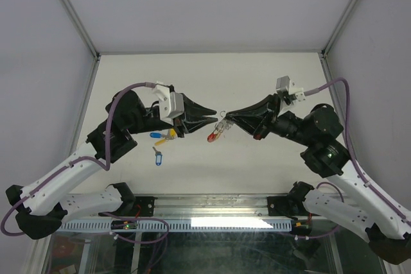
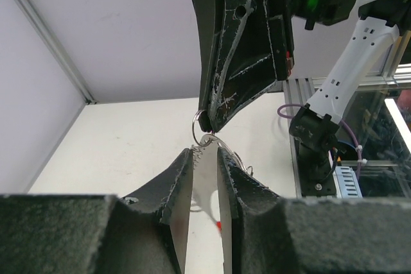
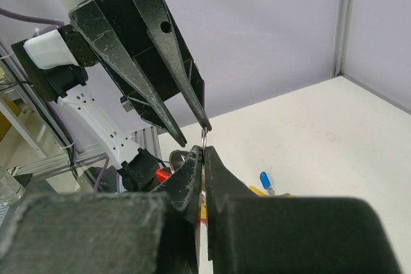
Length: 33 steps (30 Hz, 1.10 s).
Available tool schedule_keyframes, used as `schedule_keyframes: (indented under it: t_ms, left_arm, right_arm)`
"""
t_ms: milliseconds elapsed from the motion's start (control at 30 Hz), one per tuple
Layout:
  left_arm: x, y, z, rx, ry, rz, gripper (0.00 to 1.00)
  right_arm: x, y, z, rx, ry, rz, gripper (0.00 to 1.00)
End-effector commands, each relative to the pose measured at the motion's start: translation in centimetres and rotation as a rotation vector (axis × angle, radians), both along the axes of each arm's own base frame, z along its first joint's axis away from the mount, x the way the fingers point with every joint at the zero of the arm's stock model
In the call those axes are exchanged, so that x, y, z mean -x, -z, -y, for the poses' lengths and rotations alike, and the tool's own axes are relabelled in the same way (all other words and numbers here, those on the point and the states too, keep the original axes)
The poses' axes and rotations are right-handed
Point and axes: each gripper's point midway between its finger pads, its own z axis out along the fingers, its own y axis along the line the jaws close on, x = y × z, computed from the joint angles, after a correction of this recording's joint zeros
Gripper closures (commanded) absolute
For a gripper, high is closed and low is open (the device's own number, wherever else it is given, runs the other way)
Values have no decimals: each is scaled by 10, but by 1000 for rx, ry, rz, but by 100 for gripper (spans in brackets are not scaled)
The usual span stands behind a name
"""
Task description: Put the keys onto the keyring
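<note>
My right gripper (image 1: 227, 117) (image 3: 204, 150) is held above the table, shut on a thin silver ring (image 3: 203, 137) of the keyring. The keyring's red crescent (image 1: 212, 135) (image 3: 161, 174) hangs below it with a bit of yellow beside it. My left gripper (image 1: 215, 115) (image 2: 205, 150) faces it tip to tip, jaws a narrow gap apart, the fingertips just short of the ring. A blue key (image 1: 156, 135) and a yellow key (image 1: 169, 135) lie under the left wrist. Another blue key (image 1: 157, 158) lies nearer the front.
The white table (image 1: 257, 81) is walled at the back and sides by pale panels. A metal rail (image 1: 212, 222) with cables runs along the front edge between the arm bases.
</note>
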Motion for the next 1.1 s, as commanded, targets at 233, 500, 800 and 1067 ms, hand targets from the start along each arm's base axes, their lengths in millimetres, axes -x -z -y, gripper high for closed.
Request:
schedule_keyframes:
  t_ms: [233,500,800,1067]
  left_arm:
    - [-4,-23,2,69,-18,18,77]
    - [8,-17,13,74,89,5,75]
    - [10,-15,15,108,106,-6,70]
    - [14,-16,23,122,160,-12,72]
  right_arm:
    - [5,-11,17,-80,59,106,100]
    - [16,-25,22,-212,29,192,100]
    - [24,-30,23,-253,-3,237,100]
    - [26,-29,21,-255,-25,245,100]
